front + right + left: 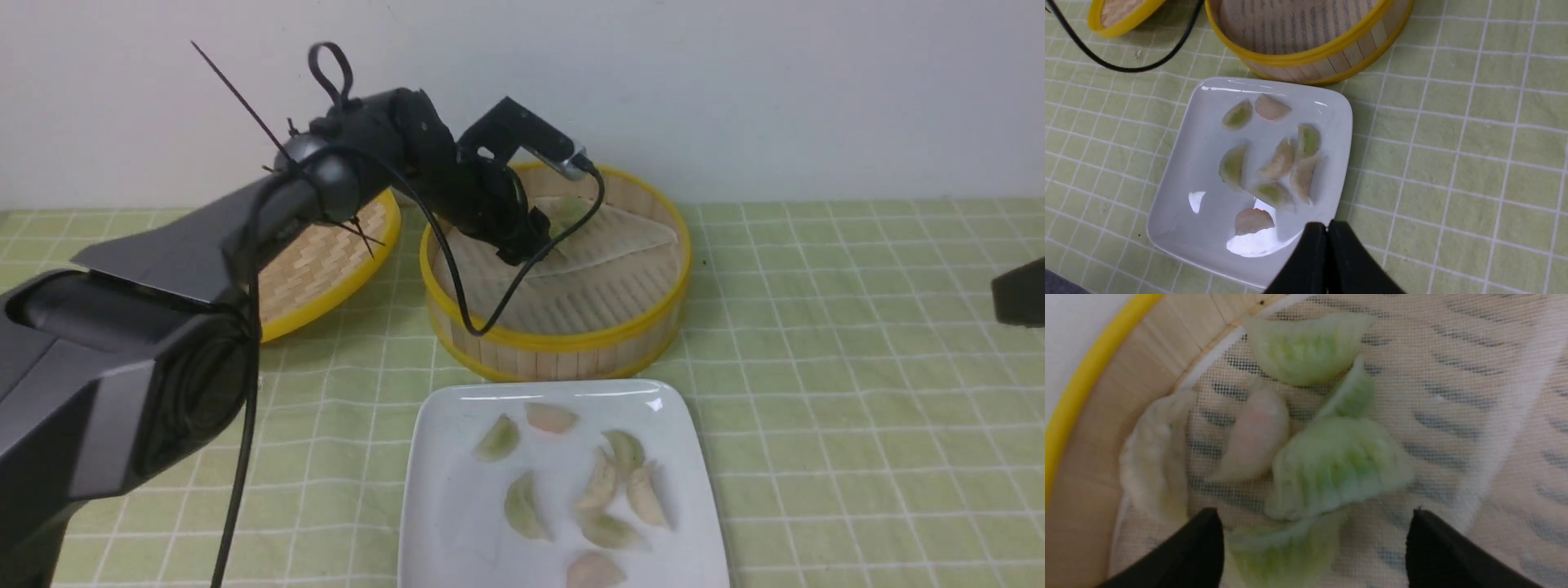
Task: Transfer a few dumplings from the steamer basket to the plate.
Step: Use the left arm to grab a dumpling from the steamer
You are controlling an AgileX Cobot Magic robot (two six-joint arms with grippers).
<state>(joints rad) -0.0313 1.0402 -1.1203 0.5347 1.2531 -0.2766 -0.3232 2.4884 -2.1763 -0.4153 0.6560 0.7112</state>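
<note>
My left gripper (1314,516) is down inside the steamer basket (563,335), its black fingers (1206,543) open wide over the whitish liner (1474,416). Several dumplings lie clustered there: a large green dumpling (1337,465), a pinkish one (1255,437), a cream one (1153,457) against the wall. Another green dumpling (1286,549) lies between the fingers, nearer one of them. The white plate (457,523) in front of the basket holds several dumplings (600,482). My right gripper (1327,225) is shut and empty, hanging above the cloth well to the right of the plate.
The shallow woven lid (326,261) with its yellow rim leans behind my left arm. A black cable (490,318) droops over the basket's front rim. A green checked cloth (857,408) covers the table. A dark part of my right arm (1020,294) shows at the right edge.
</note>
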